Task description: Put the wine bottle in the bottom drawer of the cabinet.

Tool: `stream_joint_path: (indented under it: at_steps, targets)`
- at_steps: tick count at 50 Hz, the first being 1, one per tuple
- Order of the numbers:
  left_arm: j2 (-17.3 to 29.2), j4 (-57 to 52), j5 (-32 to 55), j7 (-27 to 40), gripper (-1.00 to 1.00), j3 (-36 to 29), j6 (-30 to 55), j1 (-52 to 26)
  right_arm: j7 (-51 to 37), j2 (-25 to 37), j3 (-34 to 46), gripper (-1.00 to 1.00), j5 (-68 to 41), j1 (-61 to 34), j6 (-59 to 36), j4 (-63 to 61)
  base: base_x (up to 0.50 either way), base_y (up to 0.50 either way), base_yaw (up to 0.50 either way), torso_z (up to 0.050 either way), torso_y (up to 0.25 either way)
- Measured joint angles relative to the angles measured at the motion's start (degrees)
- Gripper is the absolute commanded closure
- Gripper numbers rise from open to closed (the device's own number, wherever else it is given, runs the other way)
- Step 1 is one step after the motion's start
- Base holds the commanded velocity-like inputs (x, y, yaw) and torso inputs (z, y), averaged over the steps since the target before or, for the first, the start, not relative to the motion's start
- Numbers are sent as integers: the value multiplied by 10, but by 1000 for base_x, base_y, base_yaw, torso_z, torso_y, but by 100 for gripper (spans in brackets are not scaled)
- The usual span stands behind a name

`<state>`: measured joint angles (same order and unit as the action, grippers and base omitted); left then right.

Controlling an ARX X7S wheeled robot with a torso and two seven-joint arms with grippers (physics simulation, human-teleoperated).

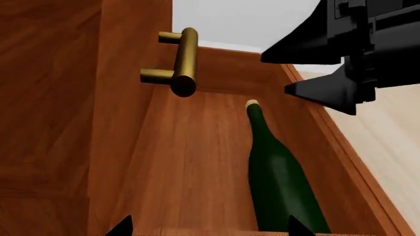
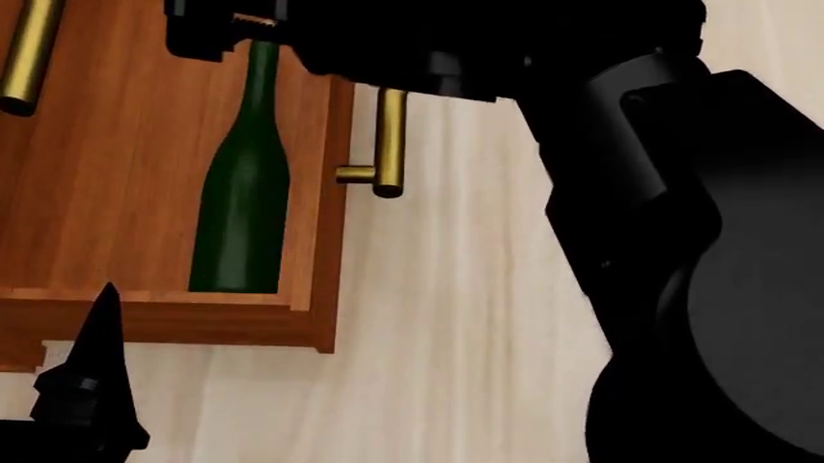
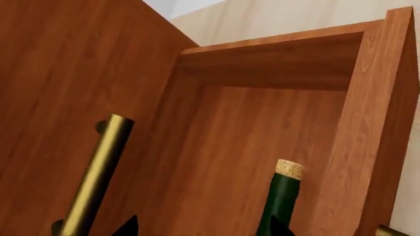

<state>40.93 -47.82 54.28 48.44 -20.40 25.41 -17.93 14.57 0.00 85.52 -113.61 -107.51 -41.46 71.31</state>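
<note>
Lying flat on the floor of the open bottom drawer (image 2: 322,241), the wine bottle (image 2: 242,207) has its cork end near the right claw (image 2: 219,24) and its base toward the drawer's near wall. Placement looks done; step in hand reads as release and retreat.

- Left claw (image 1: 210,227): only two fingertips show in its wrist view, apart, with the bottle's lower end beyond the right-hand one. Looks spread, not pinching; contact can't be confirmed.
- Right claw: tips apart in its wrist view, the bottle neck in line with the right-hand one, cork (image 3: 289,168) just past them. Looks loose, not gripping.
- Drawer handle (image 2: 389,140) sits on the front panel, free.

Next: confirm both claws are off the glass, lift both arms straight out clear of the drawer walls and the cabinet (image 1: 46,113). Closing is probably optional.
</note>
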Motion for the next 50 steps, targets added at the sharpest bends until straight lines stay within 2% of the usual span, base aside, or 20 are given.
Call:
stream_joint_path:
  at_steps: [20,41,50]
  targets:
    - [1,0,3,4,-100,-3,2,-3,10,0,83,-100,15,-41,9,13,0,0,0,0,-1]
    - [8,-11,22,22,-100,-2,15,-18,39,3,114,-100,100,-100,22,22,0,0,0,0,0]
    - [11,-13,30,26,-100,-2,18,-22,-53,86,99,-100,109,-122,46,-136,0,0,0,0,0]
